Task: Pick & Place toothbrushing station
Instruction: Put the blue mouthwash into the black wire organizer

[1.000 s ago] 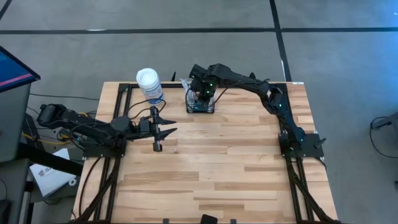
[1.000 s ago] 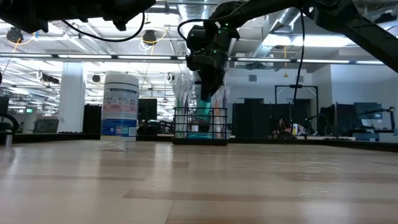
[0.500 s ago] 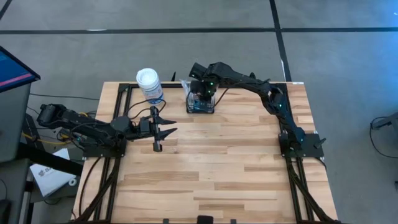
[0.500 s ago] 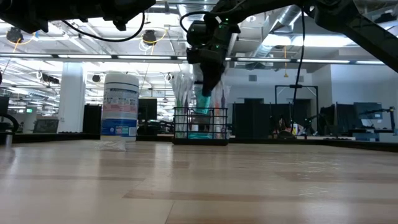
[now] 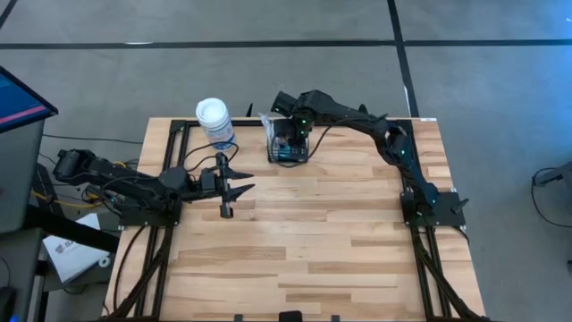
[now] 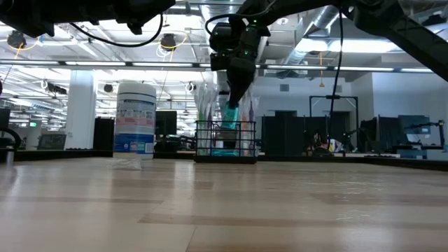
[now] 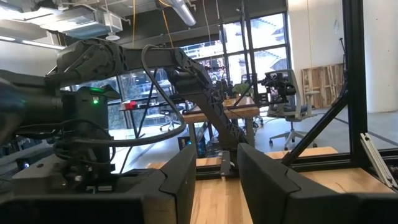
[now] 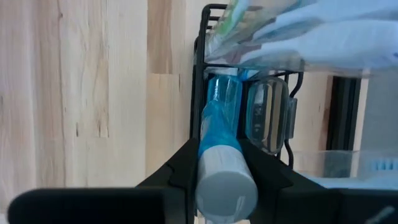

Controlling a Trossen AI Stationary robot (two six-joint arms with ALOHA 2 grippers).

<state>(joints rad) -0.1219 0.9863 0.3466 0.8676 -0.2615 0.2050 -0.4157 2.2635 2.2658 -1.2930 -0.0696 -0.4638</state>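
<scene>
So the right end effector point(image 6: 232, 105) has lifted a little over the last second, clamped on a blue bottle with a white cap point(image 8: 222, 165) above the toothbrushing station point(image 5: 288, 148) at the worktop's far edge. Looks like it's putting it in. Left end effector point(image 5: 234, 190) hangs fingers apart near the left edge.

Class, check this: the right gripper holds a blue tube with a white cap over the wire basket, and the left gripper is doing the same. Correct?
Not quite. The right gripper does grip the tube over the basket, but the high view shows the left gripper empty, away from it.
</scene>
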